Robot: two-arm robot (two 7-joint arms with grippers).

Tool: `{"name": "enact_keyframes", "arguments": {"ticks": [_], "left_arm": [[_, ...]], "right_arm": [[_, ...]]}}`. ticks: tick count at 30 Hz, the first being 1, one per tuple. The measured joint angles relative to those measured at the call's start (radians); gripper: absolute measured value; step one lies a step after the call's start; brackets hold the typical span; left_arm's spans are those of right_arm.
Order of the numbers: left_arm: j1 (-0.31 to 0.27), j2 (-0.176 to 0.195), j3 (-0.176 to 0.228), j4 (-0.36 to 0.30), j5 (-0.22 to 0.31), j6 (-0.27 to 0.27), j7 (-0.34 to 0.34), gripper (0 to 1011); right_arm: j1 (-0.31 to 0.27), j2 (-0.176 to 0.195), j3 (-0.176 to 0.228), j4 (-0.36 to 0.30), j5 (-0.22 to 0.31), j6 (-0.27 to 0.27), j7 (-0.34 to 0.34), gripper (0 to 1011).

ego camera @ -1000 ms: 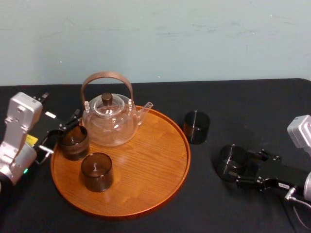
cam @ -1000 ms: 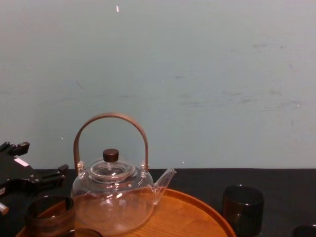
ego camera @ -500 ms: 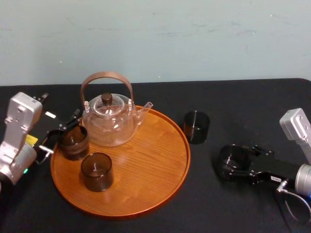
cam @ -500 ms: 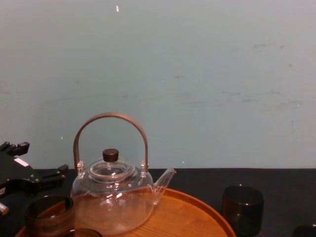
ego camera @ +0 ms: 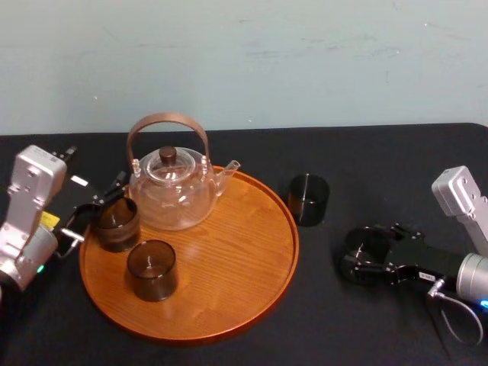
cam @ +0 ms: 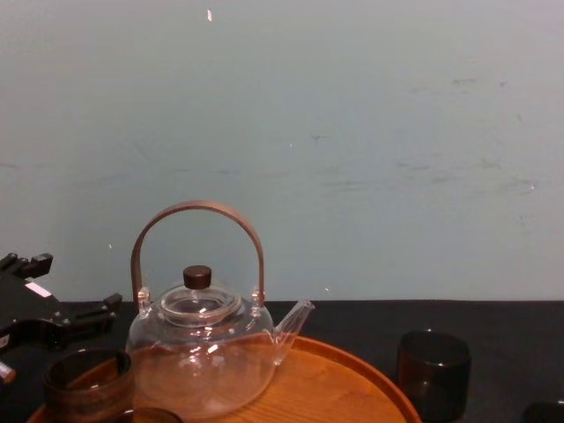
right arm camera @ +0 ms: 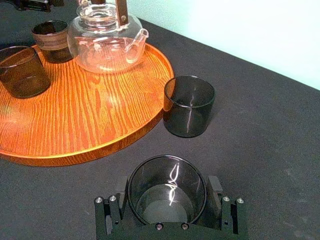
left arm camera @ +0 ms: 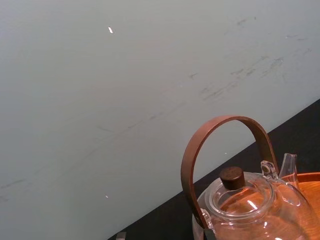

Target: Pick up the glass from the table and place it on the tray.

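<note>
Plain test room: black table, bare wall

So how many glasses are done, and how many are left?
Two glasses already stand on the tray. The right claw is open around a third glass, still on the table. A fourth glass waits beside the tray. The left claw sits by the tray's left edge.

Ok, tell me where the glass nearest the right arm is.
Head view: the glass stands on the table right of the tray, between the open fingers of the right gripper.
</note>
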Motion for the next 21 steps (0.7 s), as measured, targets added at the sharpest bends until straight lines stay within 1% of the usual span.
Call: {"name": "enact_keyframes", "arguments": {"ticks": [2,4,8,21], "left_arm": [[0.000,0.000,0.000,0.000,0.000,0.000,0.000,1001],[0.000,0.000,0.000,0.000,0.000,0.000,0.000,1002],[0.000,0.000,0.000,0.000,0.000,0.000,0.000,1001],[0.000,0.000,0.000,0.000,0.000,0.000,0.000,1001]], "right_arm": [[-0.001,0.000,0.001,0.000,0.000,0.000,0.000,996],[-0.001,0.000,0.001,0.000,0.001,0.000,0.000,947],[-0.002,0.001,0.002,0.000,0.001,-0.001,0.000,903],[-0.003,0.002,0.003,-0.001,0.003,-0.001,0.001,903]]}}
